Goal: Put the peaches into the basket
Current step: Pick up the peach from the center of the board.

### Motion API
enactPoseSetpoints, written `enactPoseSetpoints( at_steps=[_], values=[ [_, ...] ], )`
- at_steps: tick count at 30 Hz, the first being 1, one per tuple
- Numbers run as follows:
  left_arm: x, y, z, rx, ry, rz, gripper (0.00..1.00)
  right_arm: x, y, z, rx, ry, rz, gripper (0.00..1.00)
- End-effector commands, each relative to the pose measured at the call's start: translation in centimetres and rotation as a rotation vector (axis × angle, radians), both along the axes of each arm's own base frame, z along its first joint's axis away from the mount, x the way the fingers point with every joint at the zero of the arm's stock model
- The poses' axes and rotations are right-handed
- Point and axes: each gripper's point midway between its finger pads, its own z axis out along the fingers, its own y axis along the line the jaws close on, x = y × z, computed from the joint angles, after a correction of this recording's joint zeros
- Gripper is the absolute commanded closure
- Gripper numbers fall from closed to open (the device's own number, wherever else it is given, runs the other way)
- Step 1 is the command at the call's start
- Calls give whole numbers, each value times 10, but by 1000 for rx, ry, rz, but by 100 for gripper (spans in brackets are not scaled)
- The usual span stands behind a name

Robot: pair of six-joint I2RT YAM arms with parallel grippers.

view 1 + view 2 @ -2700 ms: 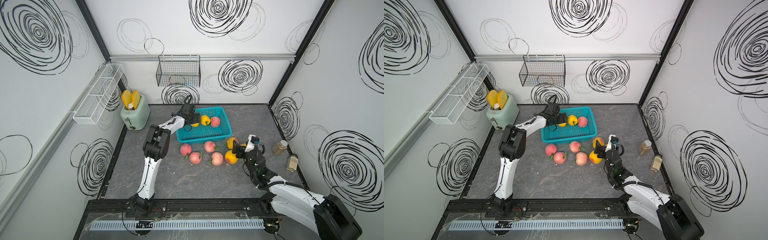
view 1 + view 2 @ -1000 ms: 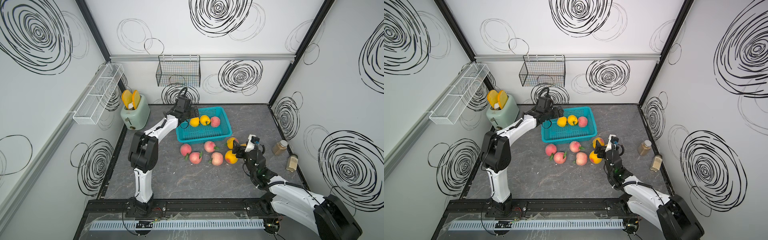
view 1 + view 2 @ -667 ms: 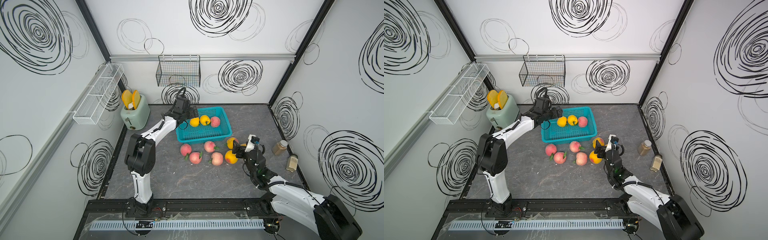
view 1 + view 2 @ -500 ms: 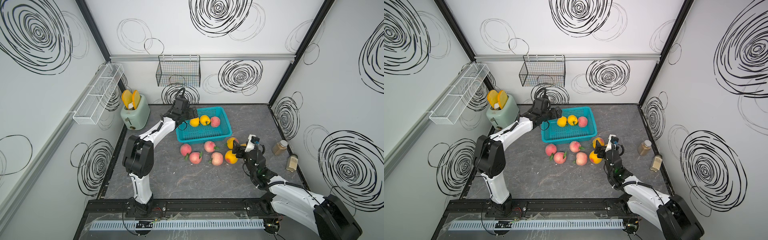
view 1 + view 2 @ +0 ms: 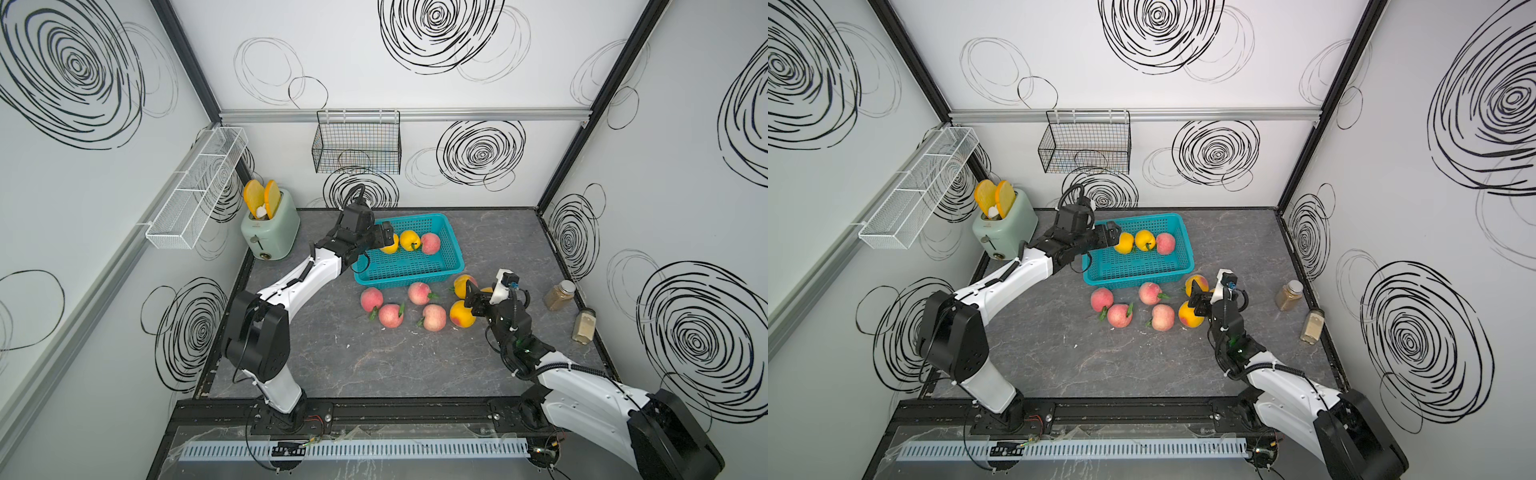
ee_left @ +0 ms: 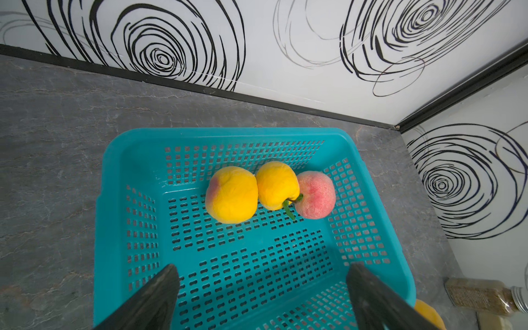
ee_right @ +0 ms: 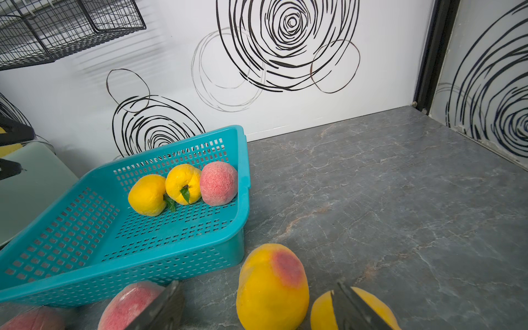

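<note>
Three round toy peaches point(image 5: 409, 240), two yellow and one pink, touch in a row at the far end of the teal perforated plastic basket point(image 5: 407, 274). Seven more point(image 5: 419, 293) lie on the grey counter point(image 5: 374, 353) just before it. The left gripper point(image 5: 384, 237) hovers over the basket's left end, jaws apart and empty. The right gripper point(image 5: 468, 300) sits low by the basket's front right corner, jaws apart.

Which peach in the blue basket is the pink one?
The pink peach sits at one end of the row of three in the basket, by its side wall. The middle peach and the other end peach are yellow.
</note>
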Motion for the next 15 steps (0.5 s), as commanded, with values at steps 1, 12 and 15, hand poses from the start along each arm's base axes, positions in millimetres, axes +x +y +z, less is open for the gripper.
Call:
enactPoseSetpoints(
  at_steps=[1,12,15],
  values=[
    [-14,2,20,-35,-51,-2,5,-1,1,8,7,-22,2,15],
    [-72,38,19,7,-35,-1,4,-1,40,19,-8,16,192,16],
    [-82,50,21,13,-33,3,4,-3,63,12,-27,103,303,16]
  ],
)
